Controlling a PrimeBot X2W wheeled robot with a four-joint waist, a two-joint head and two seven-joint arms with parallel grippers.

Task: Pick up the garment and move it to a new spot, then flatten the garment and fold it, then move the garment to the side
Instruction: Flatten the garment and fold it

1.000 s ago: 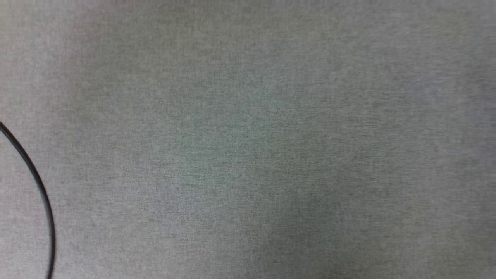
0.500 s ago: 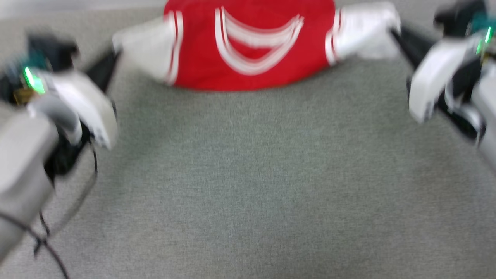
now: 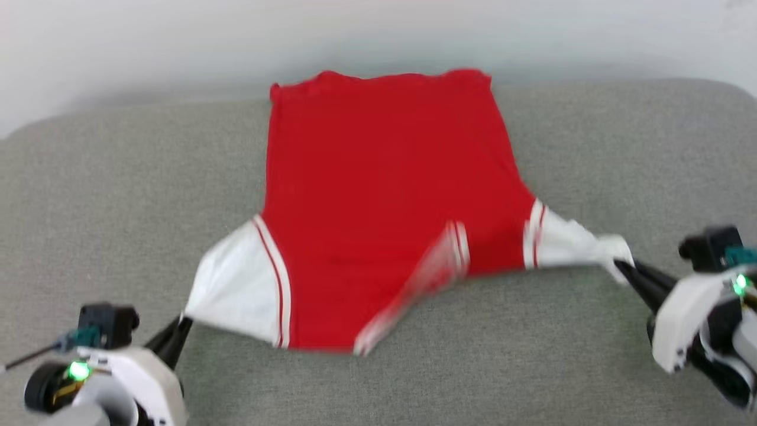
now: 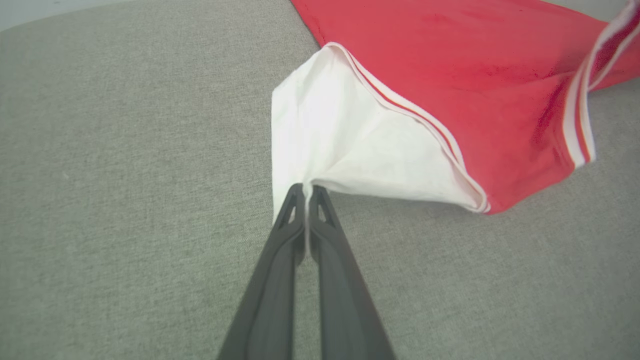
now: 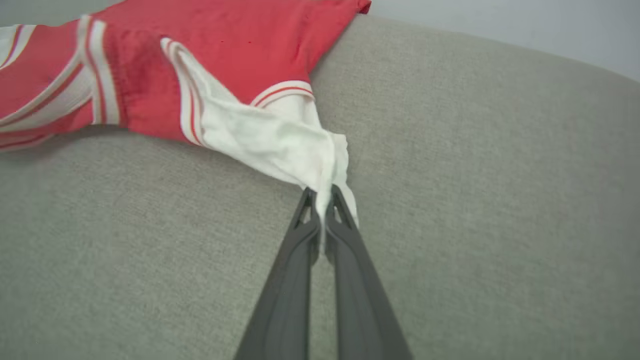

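Pincers, two, both clamped on cloth.

Item one: our left gripper point(image 3: 182, 324) sat at the lower left of the head view. Its two dark fingers were pressed together on the outer corner of the left-side sleeve point(image 3: 236, 290), which was white. The arm lay low over the grey fabric surface point(image 3: 89, 195), fingers aimed up and rightward, with a green light point(image 3: 78, 371) lit on the wrist. From the left wrist view we logged the same gripper point(image 4: 306, 192) pinching a fold of white cloth at its tips.

Item two: our right gripper point(image 3: 622, 267) sat at the right edge, fingers aimed up and leftward. It was closed on the bunched end of the right-side sleeve point(image 3: 568, 245), which was drawn out to a point. The right wrist view confirmed that grip point(image 5: 322, 195).

Item three: the garment point(image 3: 378, 207) was spread mid-surface between the two grips. Its far hem reached the surface's far edge by the pale wall point(image 3: 177, 35), and the striped neck trim point(image 3: 414, 290), blurred, lay nearest us. The upturned side read plain red.
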